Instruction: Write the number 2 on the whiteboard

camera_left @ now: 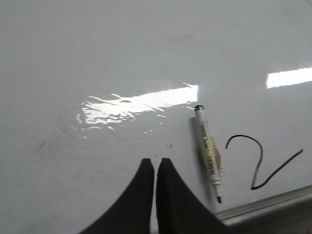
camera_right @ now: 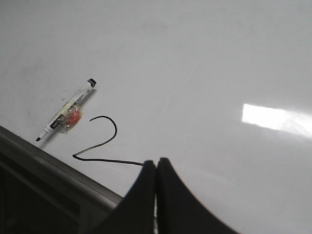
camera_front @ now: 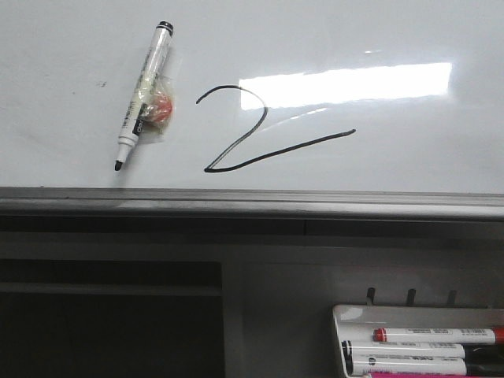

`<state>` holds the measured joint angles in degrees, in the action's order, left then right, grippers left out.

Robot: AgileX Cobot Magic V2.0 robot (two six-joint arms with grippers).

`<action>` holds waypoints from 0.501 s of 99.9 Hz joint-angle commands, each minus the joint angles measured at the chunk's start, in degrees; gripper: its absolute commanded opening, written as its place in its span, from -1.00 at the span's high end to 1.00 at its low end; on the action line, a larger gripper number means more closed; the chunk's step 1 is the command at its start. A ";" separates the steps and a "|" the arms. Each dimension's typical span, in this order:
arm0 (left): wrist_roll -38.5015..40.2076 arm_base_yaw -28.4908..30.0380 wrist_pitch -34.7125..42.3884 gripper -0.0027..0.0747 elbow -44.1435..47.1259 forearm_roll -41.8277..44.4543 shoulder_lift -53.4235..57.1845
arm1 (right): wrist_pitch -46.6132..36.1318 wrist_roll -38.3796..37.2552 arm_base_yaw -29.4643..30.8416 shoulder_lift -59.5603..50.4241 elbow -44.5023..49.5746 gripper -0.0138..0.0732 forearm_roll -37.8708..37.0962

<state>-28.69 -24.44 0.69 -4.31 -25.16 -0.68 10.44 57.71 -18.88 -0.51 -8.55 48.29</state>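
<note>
Left pincer [camera_left: 155,163] pressed together, holding nothing, over the whiteboard [camera_front: 71,94]. Right pincer [camera_right: 156,165] pressed together too, above the 2's tail end. The 2 [camera_front: 252,134] sits mid-board. Uncapped marker [camera_front: 142,94] lies at its 9 o'clock, apart, tip toward the rail [camera_front: 252,202]. Marker tray [camera_front: 342,315] at 5 o'clock.

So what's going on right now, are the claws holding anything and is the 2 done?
Left gripper shut, empty. Right gripper shut, empty. Number 2 drawn on whiteboard. Uncapped marker lying beside it, nothing blocking.
</note>
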 commanded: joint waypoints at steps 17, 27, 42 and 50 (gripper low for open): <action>19.55 11.68 -0.69 0.98 3.17 15.36 2.39 | -3.64 0.07 0.37 -0.02 -1.52 0.84 0.91; 22.92 13.20 -4.92 0.98 4.05 17.16 2.39 | -3.64 0.07 0.37 -0.02 -1.52 0.84 0.91; 22.92 13.34 -9.10 0.98 5.01 17.30 2.39 | -3.64 0.07 0.37 -0.02 -1.52 0.84 0.91; 22.92 13.34 -11.88 0.98 5.01 17.30 2.39 | -3.64 0.07 0.37 -0.02 -1.52 0.84 0.91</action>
<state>-6.65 -11.19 -12.03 0.00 -7.98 0.21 10.33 57.71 -18.88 -0.51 -8.55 48.29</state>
